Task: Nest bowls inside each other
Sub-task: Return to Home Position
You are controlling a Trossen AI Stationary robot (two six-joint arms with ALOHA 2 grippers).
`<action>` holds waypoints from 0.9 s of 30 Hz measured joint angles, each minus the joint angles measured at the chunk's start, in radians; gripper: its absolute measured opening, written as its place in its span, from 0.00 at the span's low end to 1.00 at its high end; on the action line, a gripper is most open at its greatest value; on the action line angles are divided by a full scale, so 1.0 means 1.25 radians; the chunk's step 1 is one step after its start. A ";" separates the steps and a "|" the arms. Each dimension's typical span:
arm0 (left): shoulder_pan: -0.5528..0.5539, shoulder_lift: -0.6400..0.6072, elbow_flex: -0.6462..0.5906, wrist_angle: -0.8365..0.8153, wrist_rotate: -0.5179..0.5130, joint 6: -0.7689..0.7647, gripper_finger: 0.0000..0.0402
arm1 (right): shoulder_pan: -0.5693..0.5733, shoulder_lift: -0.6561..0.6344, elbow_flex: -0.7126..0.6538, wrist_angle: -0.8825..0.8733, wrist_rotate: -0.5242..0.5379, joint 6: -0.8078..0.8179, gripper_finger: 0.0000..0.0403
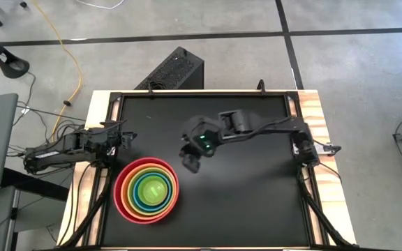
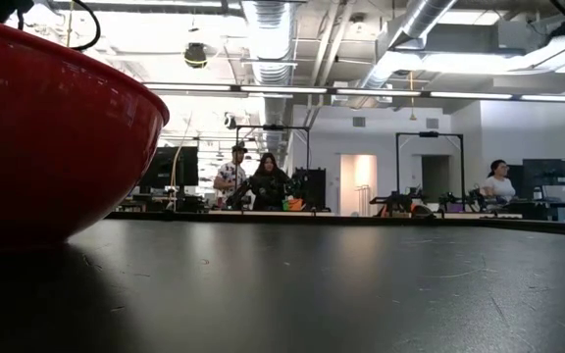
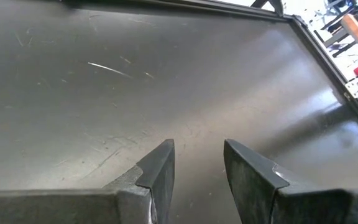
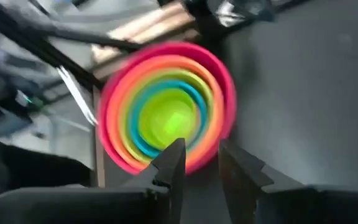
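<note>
Several bowls (image 1: 146, 189) sit nested in one stack on the black table near its front left. The red one is outermost, then orange, yellow and blue, with yellow-green at the centre (image 4: 169, 115). The red bowl's wall (image 2: 47, 127) fills the left of the low view, its base on the table. My right gripper (image 1: 189, 164) hangs above the table to the right of the stack and a little farther back. It is open (image 4: 201, 152), with nothing between its fingers. My left gripper (image 1: 128, 136) waits at the table's left edge, open (image 3: 199, 152) over bare tabletop.
The black tabletop (image 1: 243, 209) stretches bare to the right of and behind the stack. A wooden frame (image 1: 321, 118) borders its sides. A black box (image 1: 173, 70) stands on the floor beyond the far edge. People (image 2: 263, 186) sit in the room behind.
</note>
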 joint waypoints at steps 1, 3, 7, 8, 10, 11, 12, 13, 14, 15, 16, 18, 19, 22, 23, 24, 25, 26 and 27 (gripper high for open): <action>0.000 0.000 0.000 0.000 0.000 0.000 0.32 | 0.000 -0.015 0.000 -0.031 0.011 -0.018 0.28; 0.000 0.000 0.000 0.000 0.000 0.000 0.32 | 0.000 -0.042 0.000 -0.087 0.027 -0.045 0.28; 0.000 0.000 0.000 0.000 0.000 -0.002 0.32 | 0.000 -0.103 -0.020 -0.167 0.045 -0.098 0.27; 0.000 0.000 0.000 0.000 0.000 -0.002 0.32 | 0.000 -0.121 -0.032 -0.180 0.051 -0.112 0.27; 0.000 0.000 0.000 0.000 0.000 -0.002 0.32 | 0.000 -0.171 -0.073 -0.192 0.065 -0.138 0.27; 0.000 0.000 0.000 0.000 -0.002 -0.002 0.32 | 0.001 -0.200 -0.101 -0.189 0.072 -0.150 0.27; 0.000 0.000 0.000 0.000 -0.003 -0.002 0.32 | 0.001 -0.232 -0.134 -0.177 0.078 -0.162 0.27; 0.000 0.000 0.000 0.000 -0.003 -0.002 0.32 | -0.001 -0.265 -0.171 -0.160 0.081 -0.170 0.27; 0.000 0.000 0.000 0.000 -0.006 -0.002 0.32 | -0.006 -0.299 -0.217 -0.140 0.082 -0.176 0.27; 0.000 0.000 0.000 0.000 -0.006 -0.002 0.32 | -0.009 -0.337 -0.266 -0.115 0.085 -0.184 0.27; 0.000 0.000 0.000 0.000 -0.007 -0.003 0.32 | -0.012 -0.377 -0.324 -0.076 0.087 -0.187 0.27; 0.000 0.000 0.000 0.000 -0.007 -0.008 0.32 | -0.021 -0.458 -0.449 0.011 0.087 -0.192 0.27; 0.000 0.000 0.000 0.000 -0.007 -0.007 0.32 | -0.025 -0.500 -0.517 0.056 0.087 -0.193 0.27; 0.000 0.000 0.000 -0.001 0.006 0.014 0.32 | -0.037 -0.621 -0.719 0.208 0.089 -0.193 0.27; 0.000 0.000 0.000 -0.001 0.023 0.023 0.32 | -0.039 -0.657 -0.789 0.259 0.089 -0.193 0.27; 0.000 0.000 0.000 0.000 0.038 0.035 0.32 | -0.042 -0.691 -0.853 0.310 0.086 -0.193 0.27; 0.000 0.000 0.000 0.001 0.045 0.047 0.32 | -0.042 -0.723 -0.921 0.366 0.077 -0.193 0.27; 0.000 0.000 0.000 0.003 0.045 0.054 0.32 | -0.042 -0.752 -0.982 0.421 0.064 -0.192 0.27; 0.000 0.000 0.000 0.003 0.042 0.057 0.32 | -0.042 -0.778 -1.041 0.478 0.052 -0.193 0.27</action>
